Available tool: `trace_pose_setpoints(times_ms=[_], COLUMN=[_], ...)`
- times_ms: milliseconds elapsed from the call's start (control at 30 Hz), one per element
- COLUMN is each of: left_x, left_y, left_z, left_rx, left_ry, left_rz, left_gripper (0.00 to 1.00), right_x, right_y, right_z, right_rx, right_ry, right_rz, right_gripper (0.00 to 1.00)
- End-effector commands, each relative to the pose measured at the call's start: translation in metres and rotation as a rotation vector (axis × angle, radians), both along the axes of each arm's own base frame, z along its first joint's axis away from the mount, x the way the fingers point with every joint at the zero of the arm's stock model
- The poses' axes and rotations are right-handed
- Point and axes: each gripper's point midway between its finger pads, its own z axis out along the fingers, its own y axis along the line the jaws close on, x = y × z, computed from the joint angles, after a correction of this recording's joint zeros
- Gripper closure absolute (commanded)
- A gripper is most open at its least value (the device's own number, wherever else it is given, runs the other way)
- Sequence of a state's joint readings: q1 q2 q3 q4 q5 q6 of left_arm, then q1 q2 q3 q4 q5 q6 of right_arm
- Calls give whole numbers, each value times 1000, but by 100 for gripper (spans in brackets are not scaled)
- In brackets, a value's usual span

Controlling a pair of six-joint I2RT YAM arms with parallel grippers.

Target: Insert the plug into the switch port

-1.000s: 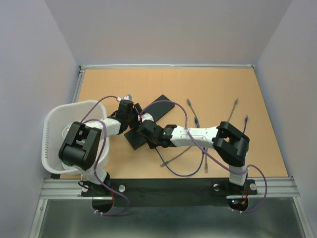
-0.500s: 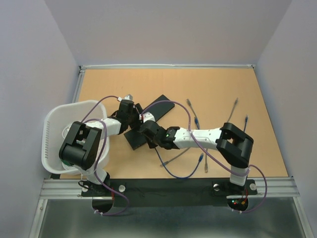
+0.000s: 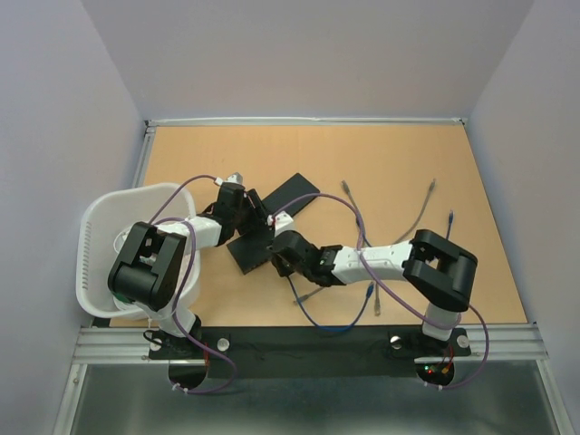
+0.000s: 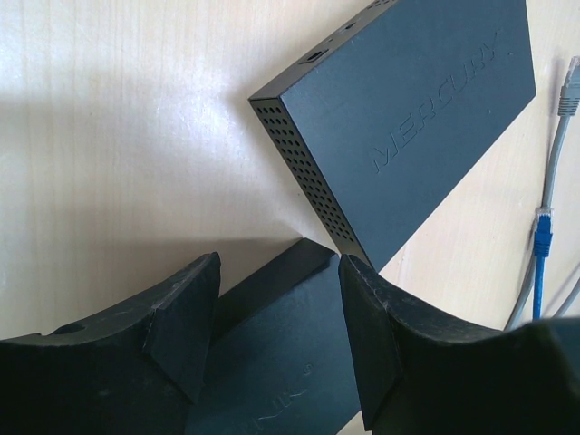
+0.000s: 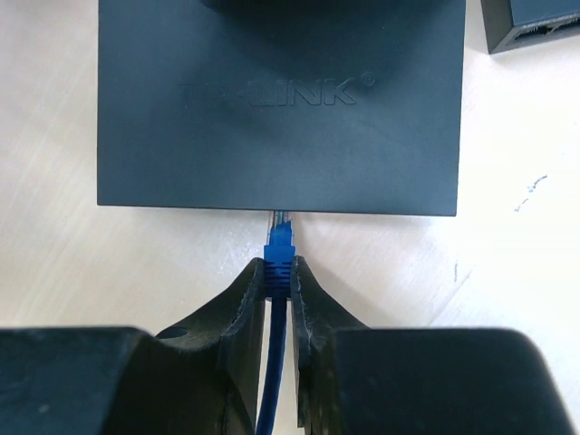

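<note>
– Plug first: where is it?
– Centre of the right wrist view, blue, pinched between the two fingers of the right pincer. Its clear tip meets the near edge of the TP-LINK switch, which fills the upper half of that frame.
– Is it seated in a port?
– Cannot tell. The port face is hidden from that view; only the switch's top and the tip at its edge show.
– So the right pincer is closed?
– Closed on the plug, with the blue cable running down between the fingers to the bottom of the frame.
– And the left pincer?
– It sits at the bottom of the left wrist view, one finger on each side of a corner of the same switch, both fingers against it, so it grips that end.
– What else is there?
– A second black box, the MERCURY switch, lies in the upper right of the left wrist view, its corner just beside the first switch. Loose cables run down the right edge. In the top view a white basket stands at the left edge of the wooden surface.
</note>
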State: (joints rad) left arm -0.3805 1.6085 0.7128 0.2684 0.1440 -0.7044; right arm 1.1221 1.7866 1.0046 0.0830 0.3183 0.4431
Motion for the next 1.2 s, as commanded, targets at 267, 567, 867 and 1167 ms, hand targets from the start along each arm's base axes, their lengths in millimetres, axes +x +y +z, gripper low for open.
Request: trace_pose_setpoints(times_ms=[267, 567, 867, 1167], left_x=[-89, -97, -106, -107], left_y=[0, 0, -1, 0], left_z=[-61, -68, -75, -78], left_rx=[25, 8, -6, -10], left_ry=[327, 344, 364, 345], left_rz=[-98, -105, -120, -127], left_gripper=[34, 34, 34, 34], right_x=[28, 25, 24, 21], right_y=[1, 10, 4, -8], right_z=[26, 9, 26, 51], right_rx=[243, 253, 246, 274], right_ry=[-179, -183, -289, -346], right_rz=[-115, -130, -233, -266], right_gripper=[100, 100, 99, 100])
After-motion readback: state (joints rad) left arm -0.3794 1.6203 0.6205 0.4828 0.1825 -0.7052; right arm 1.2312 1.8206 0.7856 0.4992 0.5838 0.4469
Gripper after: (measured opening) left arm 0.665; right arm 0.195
